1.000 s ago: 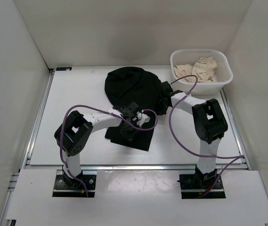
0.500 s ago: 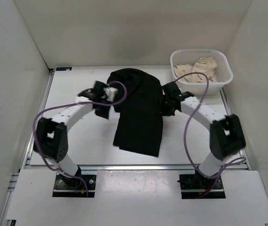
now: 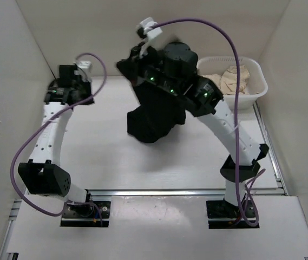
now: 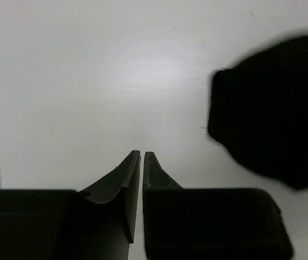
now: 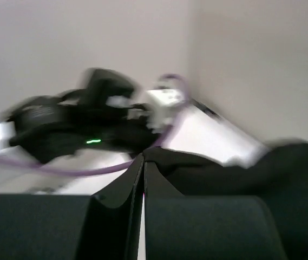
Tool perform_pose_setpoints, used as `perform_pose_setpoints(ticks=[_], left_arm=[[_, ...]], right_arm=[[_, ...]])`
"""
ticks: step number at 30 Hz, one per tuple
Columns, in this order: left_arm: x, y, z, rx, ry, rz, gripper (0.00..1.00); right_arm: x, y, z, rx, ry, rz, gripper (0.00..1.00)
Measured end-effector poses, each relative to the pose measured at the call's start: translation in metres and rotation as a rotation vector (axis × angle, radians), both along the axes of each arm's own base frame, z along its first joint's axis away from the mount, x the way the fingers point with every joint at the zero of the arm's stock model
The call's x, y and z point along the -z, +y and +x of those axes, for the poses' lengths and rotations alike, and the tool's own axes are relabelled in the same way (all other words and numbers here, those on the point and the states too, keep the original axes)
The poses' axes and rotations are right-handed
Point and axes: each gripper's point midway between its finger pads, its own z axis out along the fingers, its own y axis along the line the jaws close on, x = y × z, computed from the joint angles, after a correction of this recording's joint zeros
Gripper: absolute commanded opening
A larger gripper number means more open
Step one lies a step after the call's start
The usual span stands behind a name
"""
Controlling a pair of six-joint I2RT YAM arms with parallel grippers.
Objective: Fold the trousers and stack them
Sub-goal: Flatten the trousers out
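The trousers [image 4: 273, 108] are running off the left wrist view's edge at 3 o'clock. Motion is smearing the left arm [image 5: 78, 130] at 9 o'clock in the right wrist view. Overhead, the right arm [image 3: 224, 119] is covering the basket [image 3: 254, 93] at its 9 o'clock rim.

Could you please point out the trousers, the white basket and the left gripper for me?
trousers [image 3: 154, 119]: top view, the hanging lower bunch.
white basket [image 3: 250, 99]: top view, its front wall.
left gripper [image 4: 142, 155]: left wrist view, between its closed fingertips.

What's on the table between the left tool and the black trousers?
Nothing; only bare table between left tool and trousers, per the left wrist view.
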Motion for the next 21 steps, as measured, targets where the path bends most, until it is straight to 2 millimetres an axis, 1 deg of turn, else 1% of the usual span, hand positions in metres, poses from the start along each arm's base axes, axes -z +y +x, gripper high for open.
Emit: perform_pose_setpoints(ticks=[1,2,3,4,5,6,7,8,9,10,11,12,13,14,15,16,17,19,21], left_arm=[[-0.015,0.016,0.005,-0.042,-0.038,-0.003,0.22],[-0.027,0.034,0.007,-0.088,-0.068,-0.001,0.22],[-0.034,0.05,0.007,-0.133,-0.089,0.006,0.22],[-0.039,0.064,0.004,-0.172,-0.1,0.014,0.24],[-0.041,0.074,0.0,-0.202,-0.101,0.023,0.26],[-0.042,0.088,-0.006,-0.245,-0.105,0.036,0.28],[-0.042,0.097,-0.01,-0.275,-0.106,0.045,0.3],[-0.042,0.11,-0.015,-0.313,-0.106,0.053,0.4],[-0.042,0.125,-0.019,-0.355,-0.106,0.063,0.47],[-0.042,0.143,-0.024,-0.409,-0.106,0.072,0.54],[-0.043,0.161,-0.028,-0.463,-0.108,0.081,0.65],[-0.043,0.173,-0.032,-0.494,-0.106,0.088,0.69],[-0.042,0.187,-0.037,-0.534,-0.104,0.09,0.73],[-0.042,0.195,-0.04,-0.561,-0.103,0.089,0.77],[-0.042,0.198,-0.041,-0.566,-0.101,0.085,0.81],[-0.041,0.196,-0.04,-0.555,-0.101,0.074,0.87],[-0.041,0.19,-0.039,-0.534,-0.099,0.06,0.89],[-0.038,0.17,-0.034,-0.47,-0.088,0.033,0.9],[-0.029,0.142,-0.028,-0.383,-0.064,0.006,0.9]], right_arm=[[-0.015,0.017,-0.017,-0.068,-0.047,0.04,0.0],[-0.019,0.028,-0.032,-0.128,-0.069,0.054,0.0],[-0.018,0.035,-0.039,-0.163,-0.078,0.056,0.0],[-0.013,0.04,-0.039,-0.176,-0.077,0.05,0.0],[-0.001,0.044,-0.032,-0.17,-0.064,0.03,0.0],[0.015,0.048,-0.021,-0.157,-0.043,-0.002,0.0],[0.037,0.055,-0.01,-0.146,-0.014,-0.046,0.0],[0.062,0.064,0.001,-0.139,0.02,-0.093,0.0],[0.089,0.071,0.01,-0.136,0.058,-0.141,0.0],[0.122,0.078,0.019,-0.137,0.107,-0.202,0.0],[0.162,0.084,0.024,-0.143,0.17,-0.279,0.0],[0.186,0.088,0.026,-0.15,0.206,-0.324,0.0],[0.213,0.09,0.026,-0.161,0.25,-0.38,0.22],[0.236,0.091,0.023,-0.175,0.288,-0.427,0.52],[0.252,0.091,0.02,-0.192,0.313,-0.466,0.78],[0.263,0.088,0.016,-0.206,0.331,-0.499,0.99],[0.269,0.084,0.014,-0.216,0.337,-0.529,0.99],[0.268,0.077,0.011,-0.213,0.334,-0.55,0.99],[0.267,0.059,0.007,-0.185,0.364,-0.549,0.99]])
